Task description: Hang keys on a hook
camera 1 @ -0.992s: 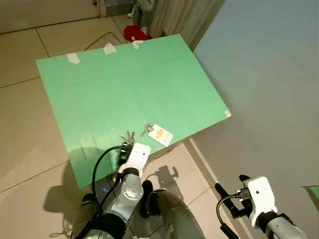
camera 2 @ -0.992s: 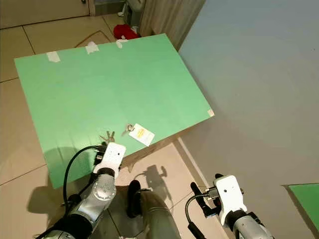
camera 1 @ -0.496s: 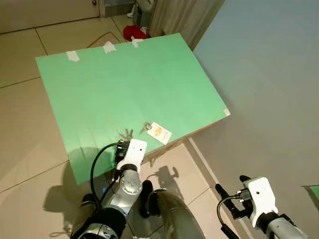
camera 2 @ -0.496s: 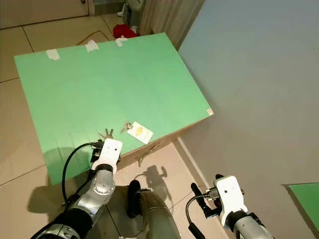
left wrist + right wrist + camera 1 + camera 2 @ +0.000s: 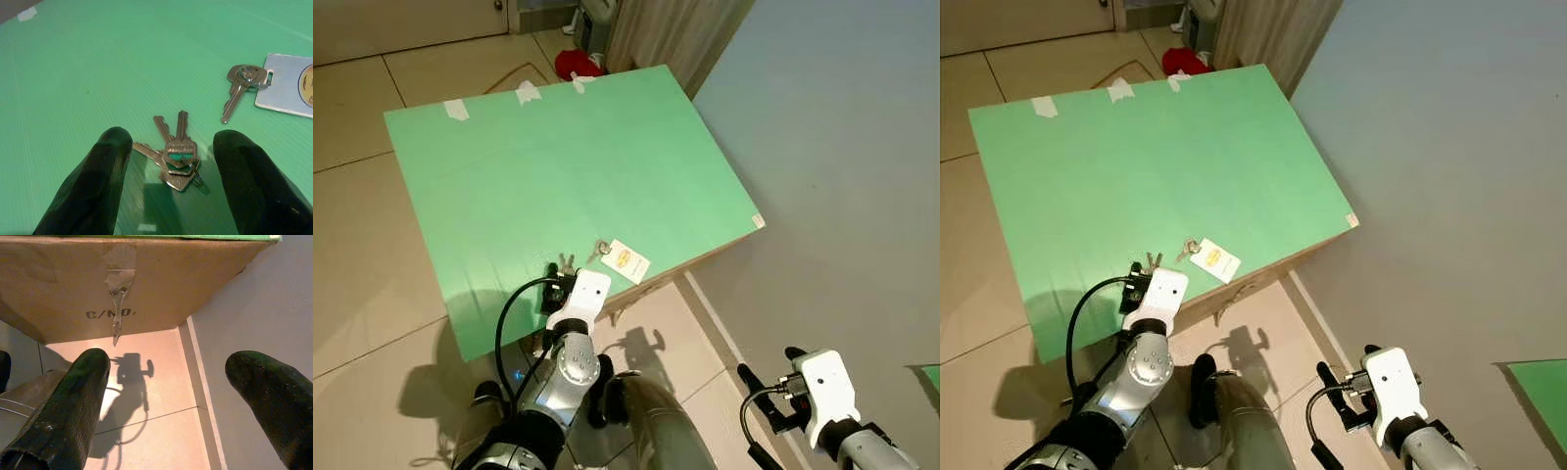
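Head view: left arm reaches forward over the near edge of the green board, left gripper by the key bunch. Right gripper high beside the box.

Left wrist: fingers spread, straddling the bunch; single key with white tag beyond.

Right wrist: fingers spread, cardboard box ahead.

A bunch of silver metal keys lies on a plain mint-green sheet; at its two o'clock, a white rectangular tag bears a yellow mark.
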### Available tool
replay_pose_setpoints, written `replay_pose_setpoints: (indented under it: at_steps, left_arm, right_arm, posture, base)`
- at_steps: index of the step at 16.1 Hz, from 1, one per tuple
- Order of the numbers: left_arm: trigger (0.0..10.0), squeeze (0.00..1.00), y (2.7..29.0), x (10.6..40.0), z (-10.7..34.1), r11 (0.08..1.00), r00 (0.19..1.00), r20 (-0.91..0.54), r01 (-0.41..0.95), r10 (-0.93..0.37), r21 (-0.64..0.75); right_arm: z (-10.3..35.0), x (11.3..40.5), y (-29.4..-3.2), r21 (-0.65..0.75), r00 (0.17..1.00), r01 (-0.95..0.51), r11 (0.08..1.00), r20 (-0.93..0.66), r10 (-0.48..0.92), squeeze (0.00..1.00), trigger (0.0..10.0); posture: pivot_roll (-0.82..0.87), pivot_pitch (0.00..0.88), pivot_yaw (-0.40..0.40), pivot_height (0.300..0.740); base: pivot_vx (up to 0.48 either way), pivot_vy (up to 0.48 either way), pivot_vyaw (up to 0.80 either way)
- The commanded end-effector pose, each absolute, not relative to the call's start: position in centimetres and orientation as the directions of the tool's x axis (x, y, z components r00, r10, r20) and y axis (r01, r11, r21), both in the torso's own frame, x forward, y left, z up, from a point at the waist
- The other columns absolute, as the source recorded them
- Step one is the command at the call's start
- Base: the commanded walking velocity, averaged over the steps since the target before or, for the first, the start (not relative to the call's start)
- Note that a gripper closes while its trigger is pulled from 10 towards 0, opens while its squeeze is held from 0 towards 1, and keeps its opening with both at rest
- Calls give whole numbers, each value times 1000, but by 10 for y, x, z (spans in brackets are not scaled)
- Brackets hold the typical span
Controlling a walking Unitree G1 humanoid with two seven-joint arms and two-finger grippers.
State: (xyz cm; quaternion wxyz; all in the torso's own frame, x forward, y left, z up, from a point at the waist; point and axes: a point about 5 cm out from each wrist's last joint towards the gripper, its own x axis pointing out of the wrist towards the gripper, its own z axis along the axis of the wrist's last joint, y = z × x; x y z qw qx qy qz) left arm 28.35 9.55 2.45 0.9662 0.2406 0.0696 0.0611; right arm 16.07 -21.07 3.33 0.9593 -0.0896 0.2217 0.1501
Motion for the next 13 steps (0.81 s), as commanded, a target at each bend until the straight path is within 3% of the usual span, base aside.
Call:
replay_pose_setpoints:
  at_steps: [1,11,12,13]
  left_arm:
    - [10000,0,87,273,12,883,975,-163,-57,149,465]
    - [10000,0,91,274,6,881,970,-197,-33,142,471]
    - [1059,0,91,275,7,883,972,-195,-27,133,468]
    - [784,0,92,278,9,886,974,-187,-27,127,463]
  right_arm:
    - [29,151,-220,-123,839,-325,938,-494,226,0,10000]
    - [29,148,-222,-124,837,-321,939,-501,220,0,10000]
    - [29,148,-222,-124,837,-320,939,-501,219,0,10000]
    - [29,148,-223,-126,837,-320,939,-502,218,0,10000]
  posture:
    - [-224,340,-303,740]
    - [-239,355,-308,740]
    - [-240,356,-309,740]
    - [-240,356,-309,740]
  base:
    - [0,0,0]
    - [0,0,0]
    - [0,0,0]
    - [0,0,0]
